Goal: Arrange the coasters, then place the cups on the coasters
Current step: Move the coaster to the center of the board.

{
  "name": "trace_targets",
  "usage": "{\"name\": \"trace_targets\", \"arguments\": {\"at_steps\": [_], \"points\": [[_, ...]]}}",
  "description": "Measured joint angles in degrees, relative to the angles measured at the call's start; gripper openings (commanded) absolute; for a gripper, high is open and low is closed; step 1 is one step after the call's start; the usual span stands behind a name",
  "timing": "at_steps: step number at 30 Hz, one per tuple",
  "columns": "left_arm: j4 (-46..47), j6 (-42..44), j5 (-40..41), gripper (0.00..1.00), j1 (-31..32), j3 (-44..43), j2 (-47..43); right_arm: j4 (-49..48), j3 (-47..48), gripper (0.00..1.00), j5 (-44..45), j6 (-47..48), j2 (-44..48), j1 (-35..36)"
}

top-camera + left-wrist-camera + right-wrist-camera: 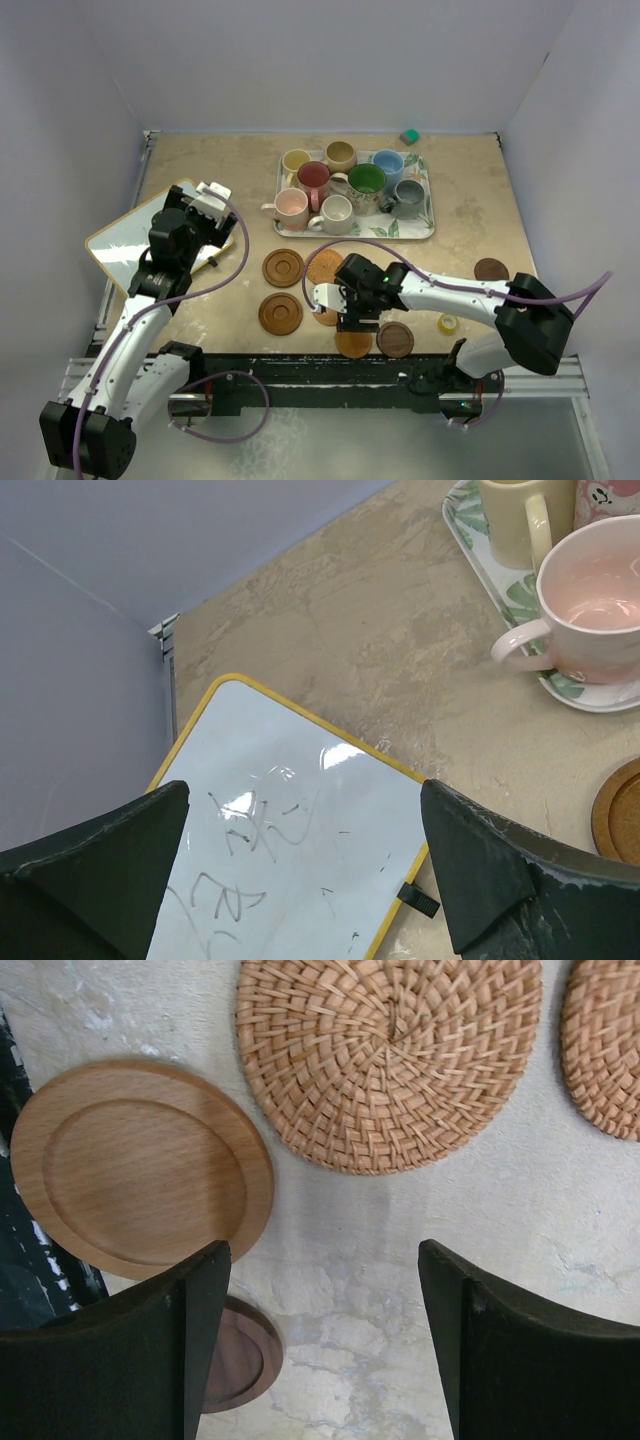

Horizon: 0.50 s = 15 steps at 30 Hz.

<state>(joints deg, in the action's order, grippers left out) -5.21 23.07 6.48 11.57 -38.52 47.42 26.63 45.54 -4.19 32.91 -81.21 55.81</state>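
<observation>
8 cups (366,181) crowd tray (418,226); whiteboard (120,245) under released left claw (305,785); right claw (325,1250) released amid coasters (390,1060).

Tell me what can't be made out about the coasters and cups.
Top view: the right gripper covers part of a light orange woven coaster.
Right wrist view: a gripper finger hides half the dark brown wooden coaster.
Left wrist view: the top edge cuts the pale yellow ceramic mug.
</observation>
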Motion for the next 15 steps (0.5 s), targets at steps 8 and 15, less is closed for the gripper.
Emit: {"name": "trace_targets", "arguments": {"at_steps": [8, 15], "points": [[0.02, 0.02, 0.0, 0.95, 0.0, 0.02, 0.22, -1.44, -0.52, 0.78, 0.68, 0.24, -0.17, 1.62], [0.07, 0.02, 0.0, 0.95, 0.0, 0.28, 0.22, -1.66, -0.57, 0.77, 0.59, 0.17, -0.83, 2.19]]}}
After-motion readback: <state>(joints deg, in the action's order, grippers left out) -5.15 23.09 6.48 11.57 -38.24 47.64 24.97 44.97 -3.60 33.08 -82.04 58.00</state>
